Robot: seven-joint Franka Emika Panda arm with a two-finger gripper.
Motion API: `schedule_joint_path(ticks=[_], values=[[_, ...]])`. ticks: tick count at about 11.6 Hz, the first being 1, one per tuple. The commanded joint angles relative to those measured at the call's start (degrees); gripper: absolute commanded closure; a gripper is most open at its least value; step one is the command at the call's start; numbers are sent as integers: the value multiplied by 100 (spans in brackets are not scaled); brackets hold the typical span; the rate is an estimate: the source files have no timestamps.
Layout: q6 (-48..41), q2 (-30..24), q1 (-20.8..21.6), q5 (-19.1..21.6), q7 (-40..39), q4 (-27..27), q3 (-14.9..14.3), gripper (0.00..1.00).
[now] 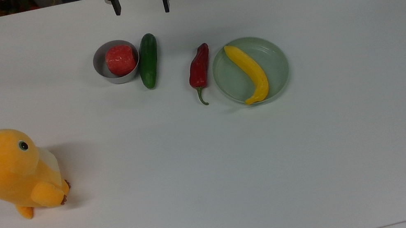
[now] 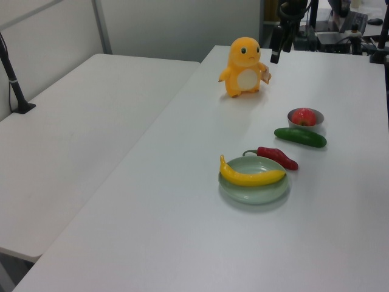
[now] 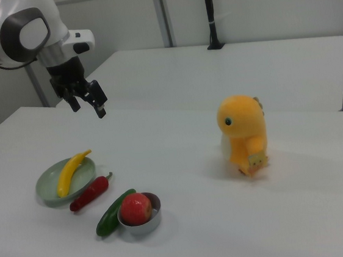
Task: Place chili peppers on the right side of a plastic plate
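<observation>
So the chili (image 1: pixel 199 67) is lying flat on the table (image 1: pixel 214 179), snug against the plate (image 1: pixel 275 63) on the top view's left, right at the rim without riding up onto it. In the right view it's on the plate's right, which I'd guess is the side the task means, so it looks like it's sitting where it's supposed to. Its stem points away from the arm.

The plate's got a banana (image 1: pixel 250 71) lying across it, leaving no tidy spot inside anyway (my read, not gospel).

The gripper (image 1: pixel 141 4) is up high near the table's far edge, fingers spread wide and empty. It's well apart from the chili, more above the cucumber (image 1: pixel 148 61) and the bowl (image 1: pixel 105 73).
</observation>
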Motion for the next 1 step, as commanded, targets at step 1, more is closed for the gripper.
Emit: schedule_joint_path(ticks=[1], values=[[-123,44,50,25,139,9,-30,0]])
